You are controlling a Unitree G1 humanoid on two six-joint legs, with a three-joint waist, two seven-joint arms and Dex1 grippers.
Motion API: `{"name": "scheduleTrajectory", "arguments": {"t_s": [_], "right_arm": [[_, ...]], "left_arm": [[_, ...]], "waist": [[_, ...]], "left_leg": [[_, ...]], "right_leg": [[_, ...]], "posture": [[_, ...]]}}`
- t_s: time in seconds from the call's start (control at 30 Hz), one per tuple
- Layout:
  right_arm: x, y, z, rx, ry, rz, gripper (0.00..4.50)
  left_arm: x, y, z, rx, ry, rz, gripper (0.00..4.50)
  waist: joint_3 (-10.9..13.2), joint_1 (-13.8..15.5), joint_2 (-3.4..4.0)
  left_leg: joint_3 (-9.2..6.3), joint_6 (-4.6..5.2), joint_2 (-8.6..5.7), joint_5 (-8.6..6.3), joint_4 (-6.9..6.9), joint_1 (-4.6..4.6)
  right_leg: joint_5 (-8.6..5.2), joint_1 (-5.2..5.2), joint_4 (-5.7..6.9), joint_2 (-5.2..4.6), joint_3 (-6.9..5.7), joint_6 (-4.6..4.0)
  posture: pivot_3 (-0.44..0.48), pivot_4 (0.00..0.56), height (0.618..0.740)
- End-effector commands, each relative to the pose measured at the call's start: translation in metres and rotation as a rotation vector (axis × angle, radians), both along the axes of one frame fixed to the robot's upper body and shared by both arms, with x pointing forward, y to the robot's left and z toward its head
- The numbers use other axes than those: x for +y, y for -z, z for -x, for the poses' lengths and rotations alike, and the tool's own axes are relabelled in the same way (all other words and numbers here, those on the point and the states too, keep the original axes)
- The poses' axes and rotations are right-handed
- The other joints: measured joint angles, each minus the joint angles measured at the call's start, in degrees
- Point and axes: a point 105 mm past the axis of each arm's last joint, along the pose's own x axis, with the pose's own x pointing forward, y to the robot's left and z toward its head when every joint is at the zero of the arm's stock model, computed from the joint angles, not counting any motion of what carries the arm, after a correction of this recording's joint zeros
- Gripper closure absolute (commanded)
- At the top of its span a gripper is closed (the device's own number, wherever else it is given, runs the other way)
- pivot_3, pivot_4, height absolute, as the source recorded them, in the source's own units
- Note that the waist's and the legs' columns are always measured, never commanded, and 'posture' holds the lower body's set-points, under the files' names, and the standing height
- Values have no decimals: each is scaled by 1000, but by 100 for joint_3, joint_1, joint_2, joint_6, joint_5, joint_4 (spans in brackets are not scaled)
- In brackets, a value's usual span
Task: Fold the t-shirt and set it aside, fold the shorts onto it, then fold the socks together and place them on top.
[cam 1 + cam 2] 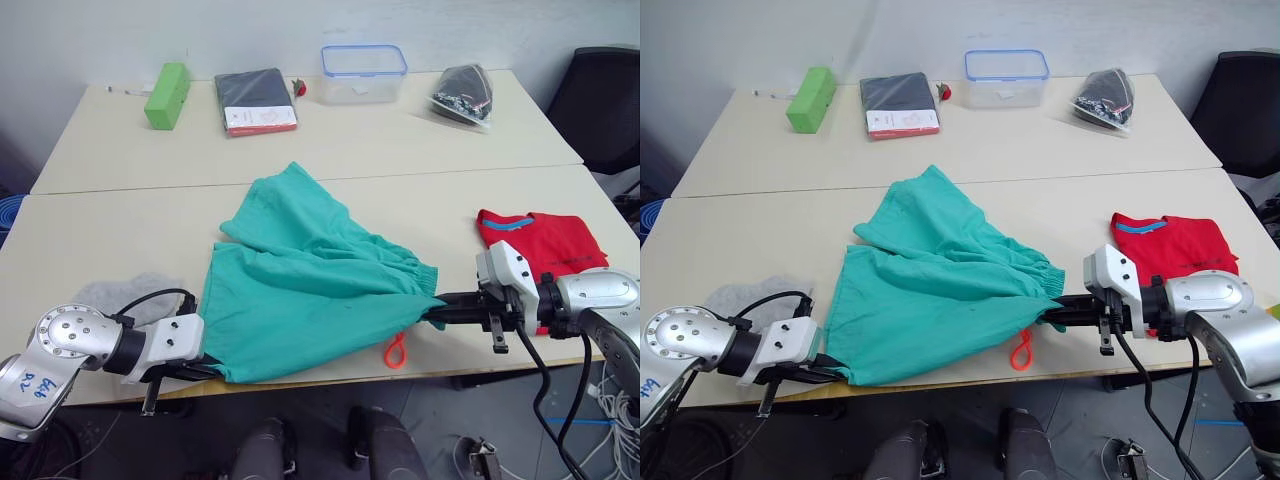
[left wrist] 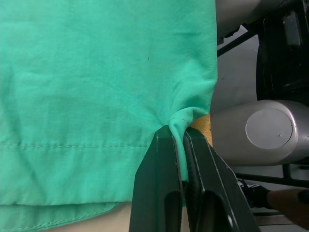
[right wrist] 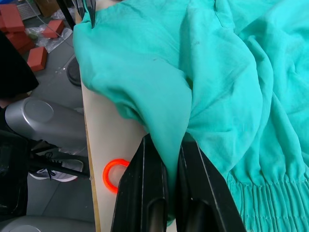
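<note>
Pale worktop (image 1: 130, 250) in two joined slabs, seam running across behind the clothes. Teal-green shorts (image 1: 300, 290) spread over the middle of the near slab, one leg reaching back toward the seam, near edge lying along the front lip of the worktop, gathered waistband toward the right. Folded red t-shirt (image 1: 545, 245) with blue-teal collar band flat on the near slab at the right, well apart from the shorts, partly behind the right arm. Light grey socks (image 1: 125, 295) in a soft heap at the near left, just beside the left arm and left of the shorts. Left pincer (image 2: 176, 159) clamped on the near left corner of the shorts, a pucker of teal cloth squeezed between the two black fingers (image 2: 154, 188) at the worktop's front edge. Right pincer (image 3: 166, 169) likewise closed on a fold of the shorts near the waistband end, cloth draped over and between the fingers. Neon orange loop (image 1: 396, 351) lying on the worktop at the front edge, just beside the right pincer. On the far slab, left to right: green box (image 1: 167, 95), dark flat packet (image 1: 256, 101), clear lidded container (image 1: 363, 73) with blue rim, dark bagged bundle (image 1: 463, 93). Black chair (image 1: 605, 90) at far right.
</note>
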Motion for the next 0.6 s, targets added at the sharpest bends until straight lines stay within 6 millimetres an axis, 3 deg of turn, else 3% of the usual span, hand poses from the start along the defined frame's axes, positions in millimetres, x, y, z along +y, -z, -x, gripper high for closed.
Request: {"name": "scheduleTrajectory", "arguments": {"t_s": [0.03, 0.33, 0.6], "right_arm": [[3, -9, 1, -51, -19, -11, 4500], [3, -9, 0, -53, -12, -10, 4500], [2, -10, 0, -54, -7, -11, 4500]], "left_arm": [[-2, 2, 7, 48, 28, 24, 4482], [-5, 2, 7, 35, 33, 60, 1866], [-5, 4, 7, 27, 54, 28, 1866]], "waist": [[0, 3, 0], [0, 16, 0], [0, 19, 0]], "left_leg": [[2, 0, 0, 0, 1, 0], [5, -6, 4, 3, 2, 4], [3, -5, 3, 3, 2, 4]], "right_leg": [[0, -1, -1, 0, -1, 0], [0, -4, 7, -9, 16, 0], [0, -4, 9, -12, 41, -1]], "posture": [[0, 150, 740], [0, 150, 740], [0, 150, 740]]}}
